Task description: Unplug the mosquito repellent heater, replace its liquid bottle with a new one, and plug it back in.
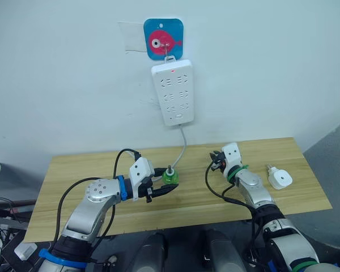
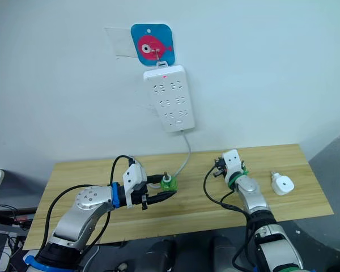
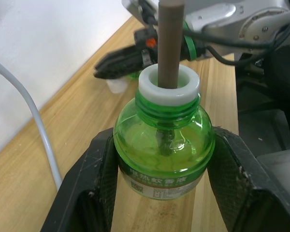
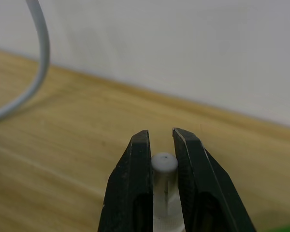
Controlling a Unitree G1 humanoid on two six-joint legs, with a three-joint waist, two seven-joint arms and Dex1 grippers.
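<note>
Green translucent plastic liquid bottle [image 3: 163, 152] with grey wick: clamped by left gripper [image 3: 162, 193]. Small white cap [image 4: 164, 164]: pinched by right gripper [image 4: 161, 145]. Small white rounded heater [image 1: 280, 179]: laid on wooden table [image 1: 73, 170].

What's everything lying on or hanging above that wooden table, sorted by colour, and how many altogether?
White: 3 - power strip, mosquito repellent heater, small cap pinched in the right gripper.
Green: 2 - liquid bottle clamped in the left gripper, another bottle on the table by the right gripper.
Blue and pink: 1 - fish hook.
Total: 6

Silver-grey arms are carrying looping black cables; the left arm [image 1: 93, 207] is wearing blue bands, the right arm [image 1: 252, 190] green ones, both ending in black fingers.
</note>
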